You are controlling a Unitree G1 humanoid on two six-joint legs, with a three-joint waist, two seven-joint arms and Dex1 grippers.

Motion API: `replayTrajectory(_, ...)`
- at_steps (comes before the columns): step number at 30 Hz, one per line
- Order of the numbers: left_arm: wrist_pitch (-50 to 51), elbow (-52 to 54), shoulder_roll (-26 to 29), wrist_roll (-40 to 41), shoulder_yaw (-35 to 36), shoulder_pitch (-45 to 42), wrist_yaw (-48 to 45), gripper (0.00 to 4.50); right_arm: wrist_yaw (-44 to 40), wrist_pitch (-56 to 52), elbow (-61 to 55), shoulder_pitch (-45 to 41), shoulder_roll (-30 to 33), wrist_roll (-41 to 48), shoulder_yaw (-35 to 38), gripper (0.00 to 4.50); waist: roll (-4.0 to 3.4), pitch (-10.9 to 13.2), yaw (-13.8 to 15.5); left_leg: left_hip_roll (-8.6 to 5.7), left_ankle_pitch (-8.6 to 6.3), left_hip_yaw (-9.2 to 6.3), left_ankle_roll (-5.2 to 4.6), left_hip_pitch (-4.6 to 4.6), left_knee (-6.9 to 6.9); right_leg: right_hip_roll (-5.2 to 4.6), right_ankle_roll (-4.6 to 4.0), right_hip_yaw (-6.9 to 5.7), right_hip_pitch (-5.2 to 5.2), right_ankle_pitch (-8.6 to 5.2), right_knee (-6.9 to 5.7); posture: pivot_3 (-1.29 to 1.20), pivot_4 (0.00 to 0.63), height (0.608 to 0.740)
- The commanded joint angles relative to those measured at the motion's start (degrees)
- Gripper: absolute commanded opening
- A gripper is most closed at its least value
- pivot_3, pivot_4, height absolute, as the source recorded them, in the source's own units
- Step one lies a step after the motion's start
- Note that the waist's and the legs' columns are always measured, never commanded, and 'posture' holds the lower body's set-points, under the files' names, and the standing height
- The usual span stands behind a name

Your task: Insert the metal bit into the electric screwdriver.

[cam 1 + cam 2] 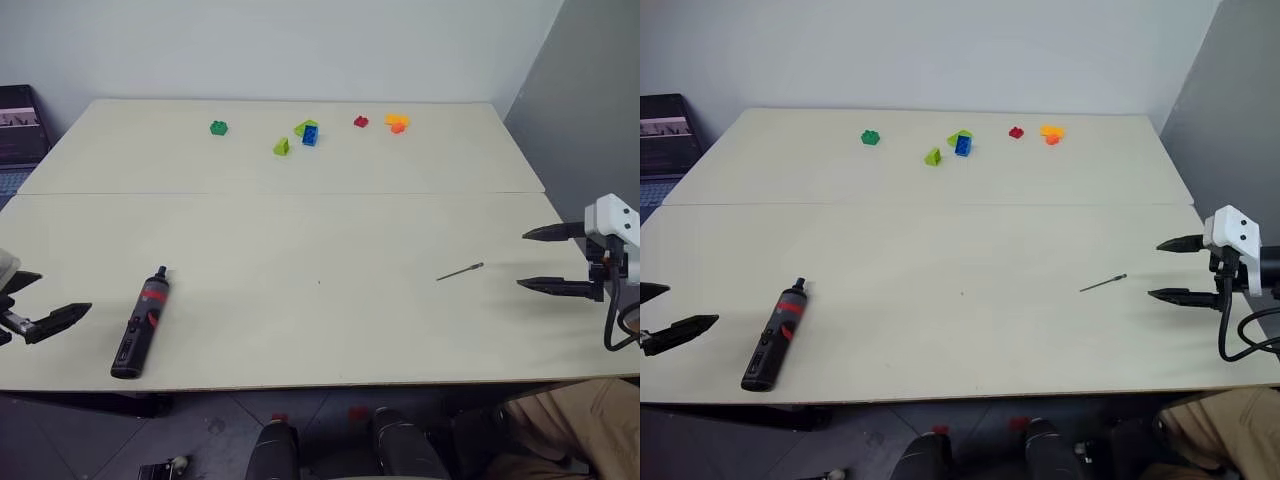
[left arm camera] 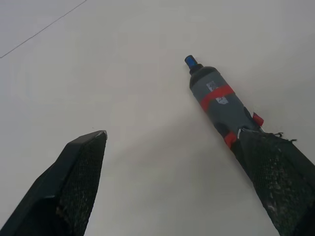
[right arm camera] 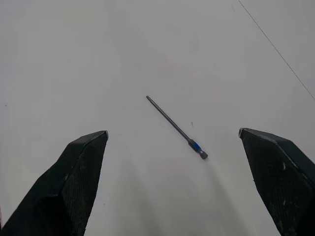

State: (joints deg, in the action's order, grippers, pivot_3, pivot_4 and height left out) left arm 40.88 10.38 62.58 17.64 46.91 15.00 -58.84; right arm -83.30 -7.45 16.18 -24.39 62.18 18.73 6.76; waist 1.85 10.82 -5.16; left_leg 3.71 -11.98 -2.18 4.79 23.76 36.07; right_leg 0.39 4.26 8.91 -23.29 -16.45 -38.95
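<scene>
The electric screwdriver, black with a red panel, lies flat near the table's front left edge, its narrow tip pointing away. In the left wrist view the screwdriver shows partly behind one finger. My left gripper hovers open just left of it, holding nothing. The metal bit, a thin grey rod, lies on the table at the right. In the right wrist view the bit sits between and ahead of the fingers. My right gripper stands open a short way to the right of the bit, empty.
Several small toy bricks lie at the table's far side: a green one, a yellow-green one, a blue one, a red one and an orange one. A seam crosses the pale table.
</scene>
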Motion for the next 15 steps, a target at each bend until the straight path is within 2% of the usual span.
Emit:
replayTrajectory(1, 4.7, 3.9, 0.4, 0.5, 0.0, -2.5, 3.9, 4.45, 0.2, 1.0, -0.1, -1.3, -0.1, 0.0, 0.6, 4.5, 0.0, 0.0, 0.0, 0.0, 0.0, 0.0, 0.0, 0.0, 0.0, 0.0, 0.0, -0.01, 0.0, 0.0, 0.0, 0.0, 0.15, 0.74)
replayTrajectory(4, 8.6, 6.3, 0.2, 0.4, -1.0, -3.8, 6.6, 4.45, 0.5, 1.3, -0.3, -2.1, -0.9, -0.1, 0.3, 4.5, 0.0, 0.0, 0.0, 0.0, 0.0, -0.02, 0.0, 0.0, 0.01, 0.0, 0.01, -0.01, 0.02, 0.01, -0.01, 0.0, 0.15, 0.74)
replayTrajectory(7, 18.8, 8.0, -0.1, -0.4, -2.7, -8.2, 14.0, 4.45, 0.1, 1.7, -1.6, -3.4, -1.8, 0.1, -0.5, 4.5, 0.0, 0.0, 0.0, -0.01, 0.0, -0.02, 0.0, -0.01, 0.01, 0.0, 0.02, -0.01, 0.03, 0.02, -0.03, 0.0, 0.15, 0.74)
replayTrajectory(11, 35.0, 10.1, -3.7, 1.4, -4.7, -18.5, 22.3, 4.45, -0.5, -2.7, -6.2, -6.4, -4.7, 4.0, -1.4, 4.5, 0.0, 0.0, 0.0, 0.0, 0.0, -0.09, 0.0, -0.01, 0.04, 0.05, 0.08, -0.03, 0.05, 0.04, -0.05, 0.0, 0.15, 0.74)
replayTrajectory(15, 43.0, 11.8, -5.3, 0.9, -8.1, -22.9, 26.5, 4.45, -1.1, -6.8, -10.4, -8.6, -7.5, 7.6, -1.8, 4.5, 0.03, 0.0, -0.1, 0.0, 0.01, -0.2, 0.0, 0.01, 0.06, 0.1, 0.47, -0.07, 0.09, 0.27, -0.06, 0.0, 0.15, 0.74)
